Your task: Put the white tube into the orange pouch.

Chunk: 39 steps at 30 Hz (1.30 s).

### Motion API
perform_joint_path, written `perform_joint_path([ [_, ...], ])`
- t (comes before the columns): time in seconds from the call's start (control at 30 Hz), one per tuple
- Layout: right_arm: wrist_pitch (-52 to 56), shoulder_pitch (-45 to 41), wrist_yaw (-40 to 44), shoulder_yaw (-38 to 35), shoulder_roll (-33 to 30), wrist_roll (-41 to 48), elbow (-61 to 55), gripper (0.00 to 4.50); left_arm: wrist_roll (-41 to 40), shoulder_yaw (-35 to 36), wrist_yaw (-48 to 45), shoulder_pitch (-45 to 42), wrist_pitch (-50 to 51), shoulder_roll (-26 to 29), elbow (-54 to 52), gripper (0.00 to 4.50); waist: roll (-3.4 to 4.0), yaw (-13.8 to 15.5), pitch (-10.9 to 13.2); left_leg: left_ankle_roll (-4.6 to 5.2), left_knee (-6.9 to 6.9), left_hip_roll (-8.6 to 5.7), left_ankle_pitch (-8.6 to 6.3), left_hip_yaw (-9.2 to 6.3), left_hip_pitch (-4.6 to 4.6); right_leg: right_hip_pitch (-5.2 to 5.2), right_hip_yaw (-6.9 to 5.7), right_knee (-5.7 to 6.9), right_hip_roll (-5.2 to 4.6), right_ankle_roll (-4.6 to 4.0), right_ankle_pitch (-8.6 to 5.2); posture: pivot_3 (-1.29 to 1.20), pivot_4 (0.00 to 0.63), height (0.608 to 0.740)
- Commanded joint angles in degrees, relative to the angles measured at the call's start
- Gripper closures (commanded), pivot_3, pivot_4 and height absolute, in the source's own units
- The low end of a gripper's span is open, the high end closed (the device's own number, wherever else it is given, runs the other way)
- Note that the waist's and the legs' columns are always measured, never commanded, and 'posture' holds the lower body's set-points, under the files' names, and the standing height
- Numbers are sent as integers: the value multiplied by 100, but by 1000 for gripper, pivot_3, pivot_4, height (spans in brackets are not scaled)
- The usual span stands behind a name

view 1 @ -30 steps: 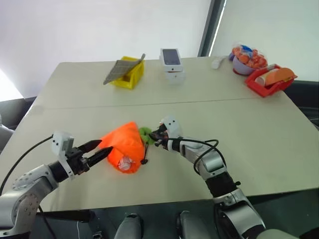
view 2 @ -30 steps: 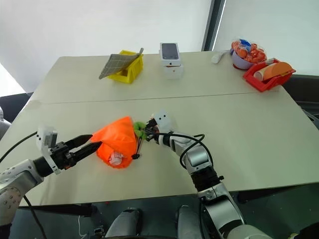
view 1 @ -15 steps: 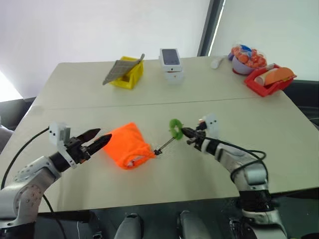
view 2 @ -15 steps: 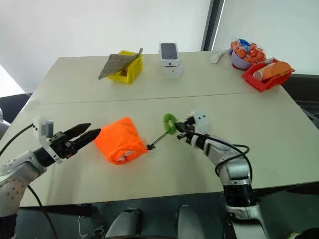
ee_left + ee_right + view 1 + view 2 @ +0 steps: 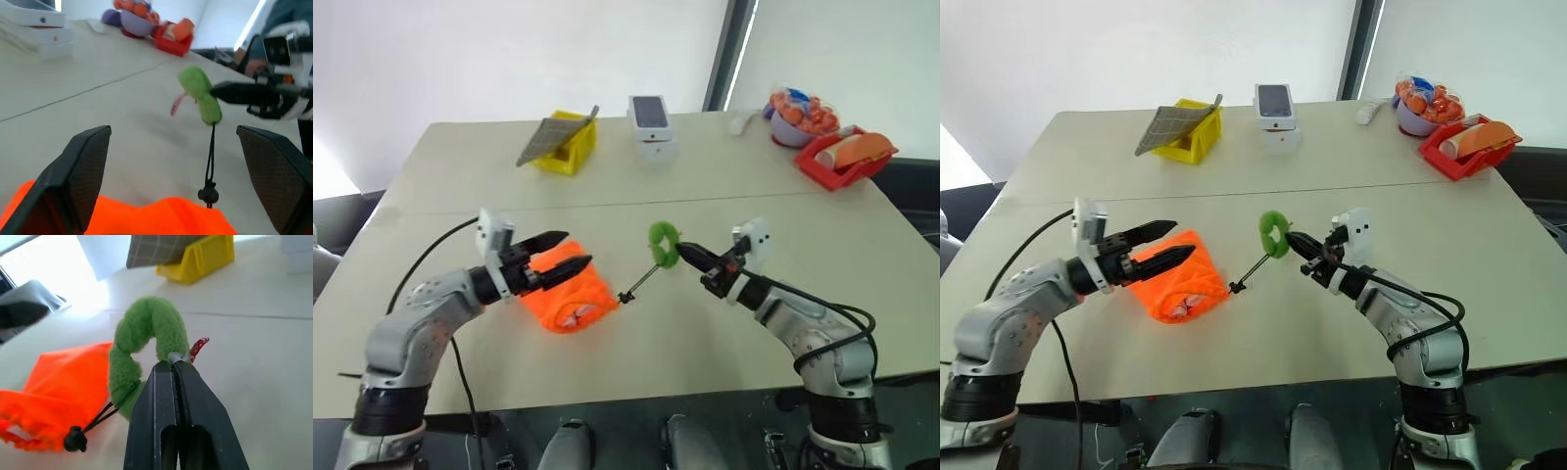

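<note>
The orange pouch (image 5: 570,294) lies on the table's near left, its mouth toward me. A pale bit shows in that mouth; I cannot tell whether it is the white tube. My left gripper (image 5: 576,249) is open, its two fingers spread just above the pouch's far side (image 5: 161,215). My right gripper (image 5: 683,251) is shut on the green ring (image 5: 662,245), held above the table to the right of the pouch. The black cord (image 5: 641,282) runs taut from the ring down to its toggle at the pouch. The right wrist view shows the ring (image 5: 146,338) pinched at the fingertips.
Along the table's far edge stand a yellow bin (image 5: 566,147) with a grey checked board, a white box (image 5: 649,122) with a phone on it, a small white lump (image 5: 741,122), a purple bowl of orange snacks (image 5: 795,117) and a red tray (image 5: 845,157).
My right gripper pulled the green ring right and up, away from the pouch, drawing the cord taut. My left gripper swung right over the pouch and opened wider.
</note>
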Motion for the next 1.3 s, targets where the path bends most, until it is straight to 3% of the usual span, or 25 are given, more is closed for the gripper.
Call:
perform_joint_path([
  [0.03, -31, -181, -141, -232, 96, 337, -224, 4500, 430, -386, -318, -261, -413, -12, 54, 64, 1, 3, 1, 0, 0, 0, 0, 0, -1, 0, 0, 0, 0, -4, 2, 0, 150, 740],
  [0.4, 44, -313, -482, -364, 240, 1173, -383, 4500, 943, -683, -153, 273, -783, -220, -413, 64, 6, 0, 4, 1, -3, 1, 0, -1, -2, -1, 0, -1, 0, 18, -11, 0, 150, 740],
  [0.8, 74, -380, -468, -237, 160, 1420, -313, 4500, 3137, -1710, 1328, 685, -1634, -651, -1121, 64, 9, 18, 5, 1, -2, 0, 0, -1, -2, 2, 1, -3, -1, 17, -10, 0, 150, 740],
  [1.3, 182, -431, -526, -176, 100, 1639, -375, 4500, 2974, -1971, 1269, 743, -742, -925, -1326, 64, 9, 14, 5, 1, -1, 0, 0, -2, -1, 2, 0, -1, 0, 22, -13, 0, 150, 740],
])
